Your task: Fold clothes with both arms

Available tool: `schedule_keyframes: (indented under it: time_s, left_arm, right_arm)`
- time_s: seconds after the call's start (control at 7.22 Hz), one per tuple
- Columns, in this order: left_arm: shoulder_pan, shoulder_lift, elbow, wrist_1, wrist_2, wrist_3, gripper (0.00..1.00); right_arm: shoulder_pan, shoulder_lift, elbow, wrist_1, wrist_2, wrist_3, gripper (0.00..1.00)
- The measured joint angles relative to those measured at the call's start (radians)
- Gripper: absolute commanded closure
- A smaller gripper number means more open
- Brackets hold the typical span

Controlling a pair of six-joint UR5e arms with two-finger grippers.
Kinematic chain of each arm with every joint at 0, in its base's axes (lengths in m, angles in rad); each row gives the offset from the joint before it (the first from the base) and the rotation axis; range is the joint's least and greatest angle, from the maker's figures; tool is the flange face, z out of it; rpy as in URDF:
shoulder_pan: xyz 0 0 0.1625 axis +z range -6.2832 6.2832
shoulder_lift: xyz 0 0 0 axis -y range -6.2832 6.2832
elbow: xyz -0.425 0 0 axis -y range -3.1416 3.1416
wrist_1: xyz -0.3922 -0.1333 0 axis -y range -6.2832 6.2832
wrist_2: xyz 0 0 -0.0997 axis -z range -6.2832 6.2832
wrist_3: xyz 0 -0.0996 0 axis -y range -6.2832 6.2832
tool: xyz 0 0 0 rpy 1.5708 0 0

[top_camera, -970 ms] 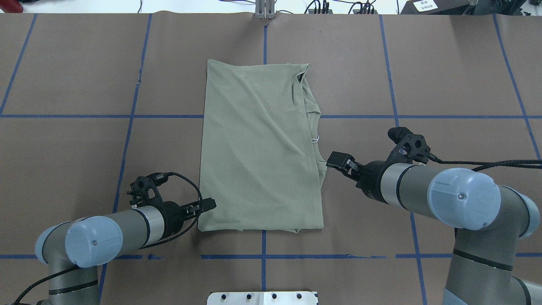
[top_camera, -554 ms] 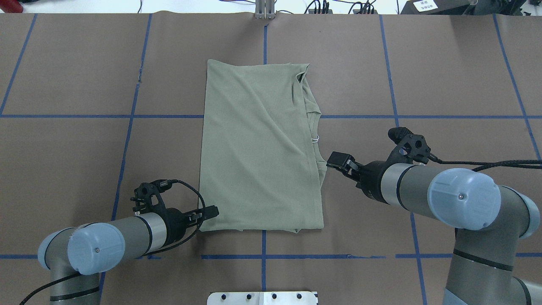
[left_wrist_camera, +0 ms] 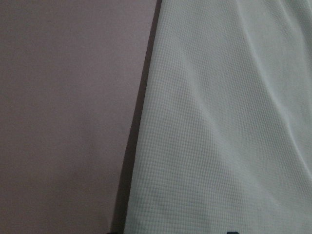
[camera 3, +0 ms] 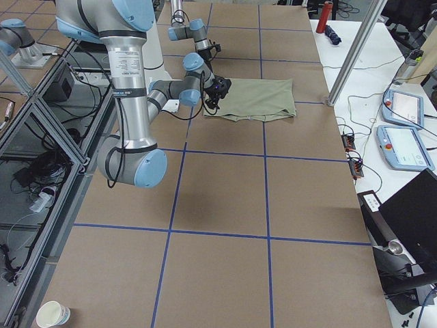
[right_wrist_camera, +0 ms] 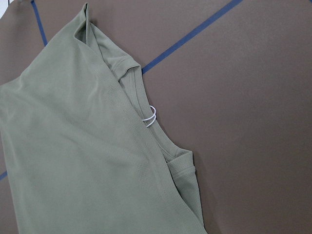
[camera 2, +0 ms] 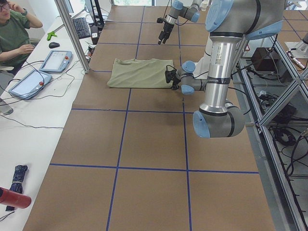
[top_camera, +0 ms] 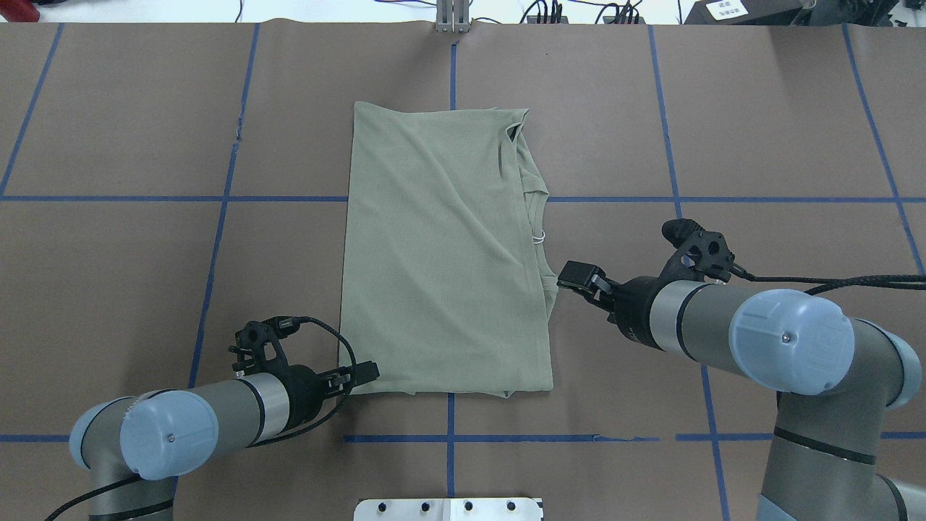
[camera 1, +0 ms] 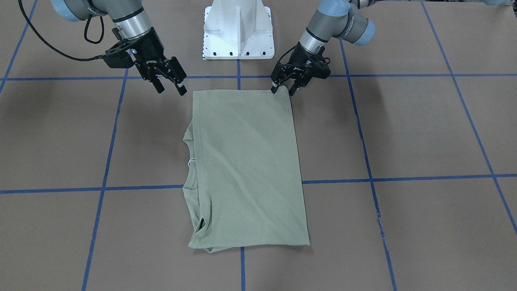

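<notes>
Sage-green knit shirt (top_camera: 441, 253) lay folded flat on my brown counter (top_camera: 145, 130). My black left pincer (camera 1: 282, 90) sat open at its near corner, my black right pincer (camera 1: 171, 89) open nearby. I feared pinching only the top layer.

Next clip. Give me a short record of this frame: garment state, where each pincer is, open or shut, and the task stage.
shirt: folded into a rectangle, flat on the table
collar: showing at the shirt's right edge
left pincer: open, at the shirt's near left corner
right pincer: open, beside the shirt's right edge near the collar, holding nothing
stage: partly folded; neither pincer has closed on cloth
</notes>
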Motion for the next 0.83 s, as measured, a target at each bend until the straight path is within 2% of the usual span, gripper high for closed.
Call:
schedule_keyframes:
  time_s: [0.14, 0.28, 0.42, 0.83]
  left_arm:
    - [0.005, -0.002, 0.000, 0.000, 0.002, -0.001, 0.60]
    - [0.008, -0.003, -0.001, 0.000, 0.003, -0.004, 0.97]
    - [0.008, -0.003, -0.002, 0.000, 0.004, -0.007, 1.00]
    - [0.008, 0.000, -0.013, 0.001, 0.004, -0.005, 1.00]
  right_arm:
    - [-0.001, 0.000, 0.000, 0.000, 0.000, 0.000, 0.00]
    - [-0.002, 0.001, 0.000, 0.000, 0.000, 0.001, 0.00]
    - [-0.005, 0.001, 0.000, 0.000, -0.003, 0.001, 0.01]
    - [-0.041, 0.020, -0.001, -0.041, -0.046, 0.091, 0.26]
